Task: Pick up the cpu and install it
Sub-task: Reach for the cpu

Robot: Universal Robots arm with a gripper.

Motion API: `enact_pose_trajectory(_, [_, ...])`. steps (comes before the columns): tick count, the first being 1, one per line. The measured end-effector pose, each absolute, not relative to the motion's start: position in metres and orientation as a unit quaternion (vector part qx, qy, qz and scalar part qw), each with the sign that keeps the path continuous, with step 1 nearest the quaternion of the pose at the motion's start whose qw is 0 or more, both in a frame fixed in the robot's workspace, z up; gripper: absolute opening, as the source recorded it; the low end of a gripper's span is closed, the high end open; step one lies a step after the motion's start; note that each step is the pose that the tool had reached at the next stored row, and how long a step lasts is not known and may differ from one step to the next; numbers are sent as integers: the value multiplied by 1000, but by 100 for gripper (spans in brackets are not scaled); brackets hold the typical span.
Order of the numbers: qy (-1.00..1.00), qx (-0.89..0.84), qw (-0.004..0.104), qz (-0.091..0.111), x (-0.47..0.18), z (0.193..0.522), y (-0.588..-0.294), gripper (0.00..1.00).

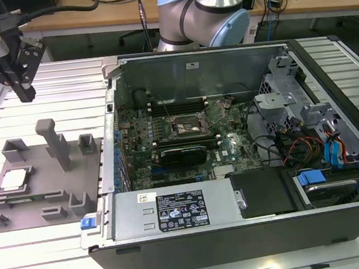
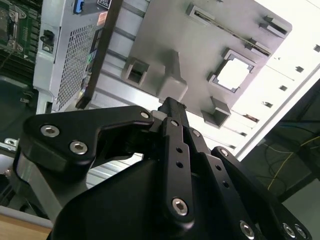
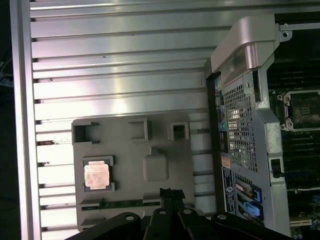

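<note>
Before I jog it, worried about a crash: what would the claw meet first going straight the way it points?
Probably the claw lands on the grey fixture plate beside its tall post, clear of the cpu; depth is unclear.

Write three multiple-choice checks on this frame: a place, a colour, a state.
1. Where is the cpu? A in the socket; B on the fixture; C on the graphics card.
2. What colour is the fixture? A grey; B blue; C red.
3. The gripper is: A holding the cpu; B touching the cpu; C apart from the cpu.

Answers:
1 B: the cpu lies in a recess of the fixture, outside the case.
2 A: the plate and its blocks are grey.
3 C: the gripper hangs in the air, away from the cpu.
</note>
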State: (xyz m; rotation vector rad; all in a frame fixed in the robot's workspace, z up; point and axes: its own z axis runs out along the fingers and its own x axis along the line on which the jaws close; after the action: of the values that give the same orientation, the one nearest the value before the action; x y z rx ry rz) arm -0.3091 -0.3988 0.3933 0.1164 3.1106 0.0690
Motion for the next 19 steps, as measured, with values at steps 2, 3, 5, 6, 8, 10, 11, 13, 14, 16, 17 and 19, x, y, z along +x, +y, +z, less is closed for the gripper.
enact_pose_trajectory(2, [999,37,14,22,-312,393,-399,11])
enact_pose_trajectory(3, [999,37,14,22,-314,393,-399,11])
enact_pose_trajectory(5, [999,37,14,22,-317,393,-399,11])
enact_pose_trajectory(6, [999,37,14,22,-319,393,-399,11])
enact_pose_trajectory(8, [999,37,14,22,-323,393,-399,11])
enact_pose_trajectory(10, [999,37,15,22,-327,393,-399,11])
enact_pose_trajectory(11, [999,37,15,22,-329,393,-399,11])
enact_pose_trajectory(13, [999,37,15,22,-333,393,-399,11])
enact_pose_trajectory(14, [999,37,15,22,-336,393,-399,11])
enact_pose_trajectory(16, [999,37,15,22,-343,393,-399,11])
enact_pose_trajectory(17, [999,37,15,22,-345,393,-399,11])
enact_pose_trajectory(19, [999,37,16,22,-349,393,-399,11])
